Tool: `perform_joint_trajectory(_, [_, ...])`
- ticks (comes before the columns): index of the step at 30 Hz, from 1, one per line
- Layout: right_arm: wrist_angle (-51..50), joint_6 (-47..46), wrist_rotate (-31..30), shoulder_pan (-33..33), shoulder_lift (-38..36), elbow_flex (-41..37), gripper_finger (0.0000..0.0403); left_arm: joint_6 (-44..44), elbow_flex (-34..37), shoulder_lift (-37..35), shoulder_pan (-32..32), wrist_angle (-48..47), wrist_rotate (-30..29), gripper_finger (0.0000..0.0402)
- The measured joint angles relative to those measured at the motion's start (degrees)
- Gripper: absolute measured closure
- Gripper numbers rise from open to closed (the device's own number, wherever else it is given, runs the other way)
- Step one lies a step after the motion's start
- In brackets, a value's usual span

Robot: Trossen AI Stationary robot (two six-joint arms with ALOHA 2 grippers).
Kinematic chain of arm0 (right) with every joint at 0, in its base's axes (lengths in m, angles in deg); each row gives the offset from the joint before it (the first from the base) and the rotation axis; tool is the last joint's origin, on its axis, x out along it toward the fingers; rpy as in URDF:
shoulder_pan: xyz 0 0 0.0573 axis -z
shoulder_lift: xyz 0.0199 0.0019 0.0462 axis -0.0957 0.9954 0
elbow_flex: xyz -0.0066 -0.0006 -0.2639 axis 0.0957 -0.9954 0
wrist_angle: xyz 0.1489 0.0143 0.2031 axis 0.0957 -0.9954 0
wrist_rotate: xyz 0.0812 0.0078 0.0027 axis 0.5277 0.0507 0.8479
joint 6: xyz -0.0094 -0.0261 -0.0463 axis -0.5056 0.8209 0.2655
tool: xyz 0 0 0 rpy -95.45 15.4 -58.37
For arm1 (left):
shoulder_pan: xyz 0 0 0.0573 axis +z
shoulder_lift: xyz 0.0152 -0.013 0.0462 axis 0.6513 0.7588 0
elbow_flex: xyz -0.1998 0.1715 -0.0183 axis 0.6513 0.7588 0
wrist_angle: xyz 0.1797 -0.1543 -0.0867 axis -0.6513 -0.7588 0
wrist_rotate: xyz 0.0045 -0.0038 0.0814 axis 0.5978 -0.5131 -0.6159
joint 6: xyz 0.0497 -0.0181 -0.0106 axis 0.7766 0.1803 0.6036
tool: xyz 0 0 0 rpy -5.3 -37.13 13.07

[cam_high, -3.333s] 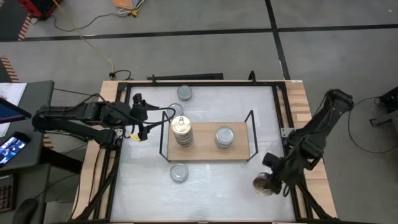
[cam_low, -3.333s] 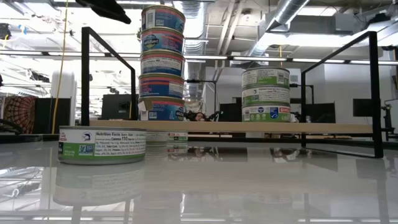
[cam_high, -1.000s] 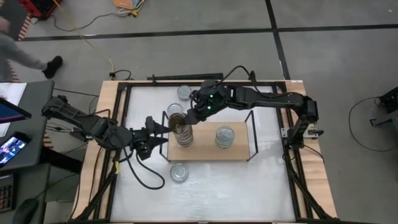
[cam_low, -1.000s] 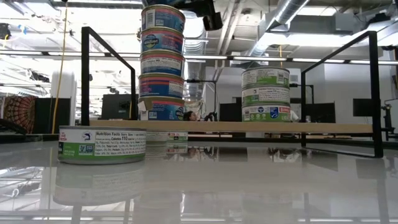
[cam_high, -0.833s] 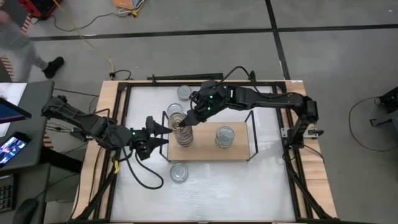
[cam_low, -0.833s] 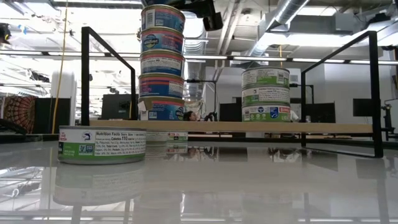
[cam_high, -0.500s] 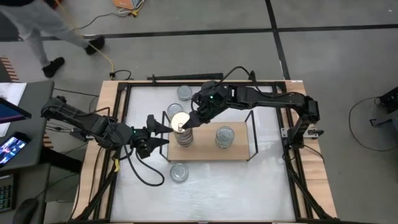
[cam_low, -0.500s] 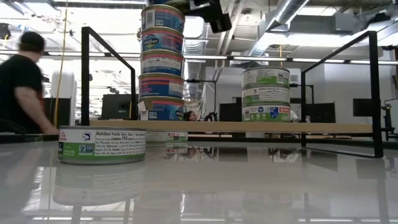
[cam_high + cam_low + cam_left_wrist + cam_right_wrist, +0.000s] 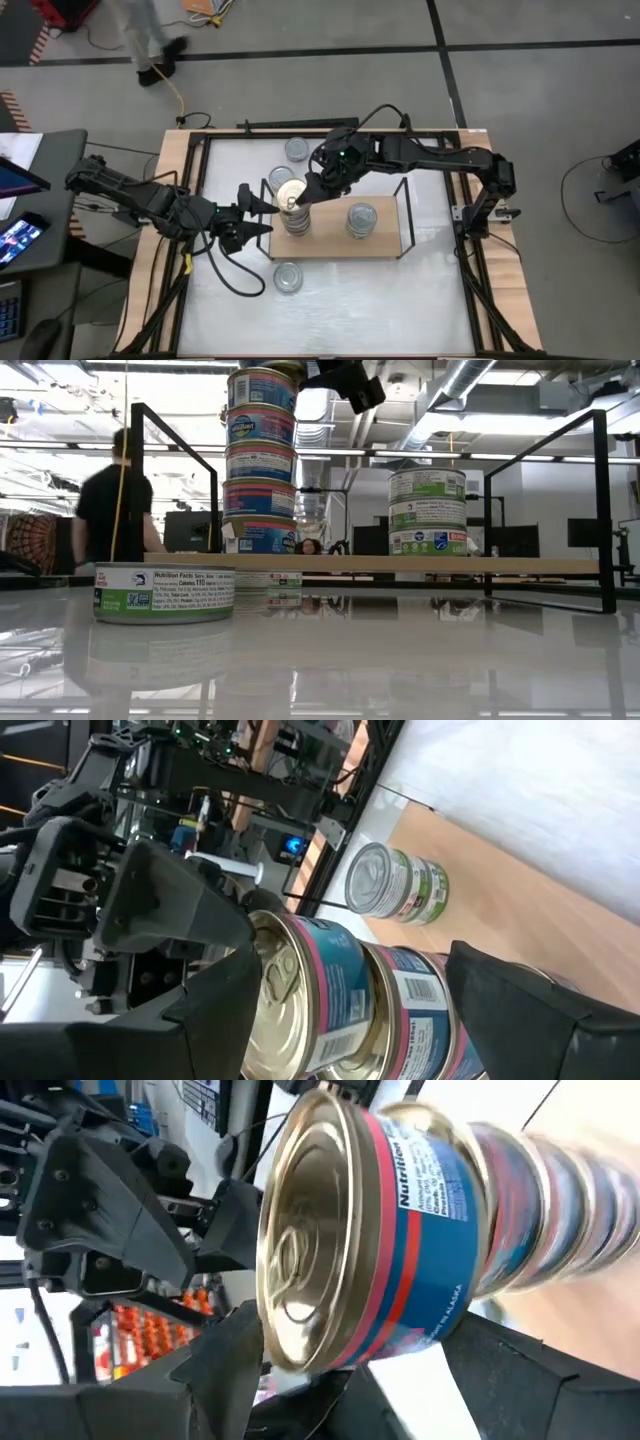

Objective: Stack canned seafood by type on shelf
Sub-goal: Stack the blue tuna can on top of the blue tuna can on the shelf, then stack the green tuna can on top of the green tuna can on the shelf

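From above, the shelf (image 9: 335, 250) is lying in the middle of the white table (image 9: 350, 300). Two stacks are standing on its board: a tall stack of gold-lid tins (image 9: 291, 199) near its left end and a lower stack of silver-lid tins (image 9: 361, 218) more to the right. The right gripper (image 9: 304, 189) is hanging just over the tall stack, with its fingers spread and nothing gripped between them, probably because a tin is now resting on top. The left gripper (image 9: 262, 212) is waiting just beside the same stack, outside the wire frame, perhaps to steady it. Three loose tins are lying on the table: one (image 9: 287, 277) in front of the shelf, two (image 9: 296, 150) behind it.

From table level, the tall stack (image 9: 260, 460) is showing six tins, quite straight, and the low stack (image 9: 427, 512) three. The loose tin (image 9: 165, 594) is sitting in front. A person (image 9: 113, 510) is walking in the room behind.

In the left wrist view, the open fingers (image 9: 215, 1010) are standing on both sides of the tall stack (image 9: 330, 995) without pressing it.

In the right wrist view, the fingers (image 9: 225, 1355) are also apart around the top tin (image 9: 370, 1230), not gripping it.
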Motion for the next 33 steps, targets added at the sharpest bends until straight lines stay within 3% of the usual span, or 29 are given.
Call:
perform_joint_trajectory(15, [-1.35, 0.56, 2.37, 0.0, 0.02, 0.28, 0.0081, -1.67, 0.0, -0.04, -0.02, 0.02, 0.3, 0.01])
perform_joint_trajectory(19, [-4.8, 5.25, 4.08, -0.92, -1.24, 1.66, 0.0081, -6.44, 0.0, -1.17, -0.42, 0.0, 3.79, 0.01])
perform_joint_trajectory(22, [-10.37, 10.6, 3.75, -2.62, -3.13, 1.77, 0.0081, -14.85, 0.0, -2.59, -1.23, 0.01, 3.81, 0.01])
perform_joint_trajectory(24, [-16.52, 14.37, -0.31, -4.45, -4.66, 1.77, 0.0081, -21.91, 0.0, -3.81, -1.54, -0.56, 3.38, 0.01])
perform_joint_trajectory(27, [-23.67, 17.2, -11.87, -9.33, -6.53, 1.83, 0.0081, -31.79, 0.0, -6.38, -1.53, -4.73, 6.05, 0.01])
perform_joint_trajectory(33, [-29.02, 16.08, -34.55, -25.28, -6.48, 1.75, 0.0081, -50.74, -0.02, -9.28, -1.65, -13.16, 13.22, 0.01])
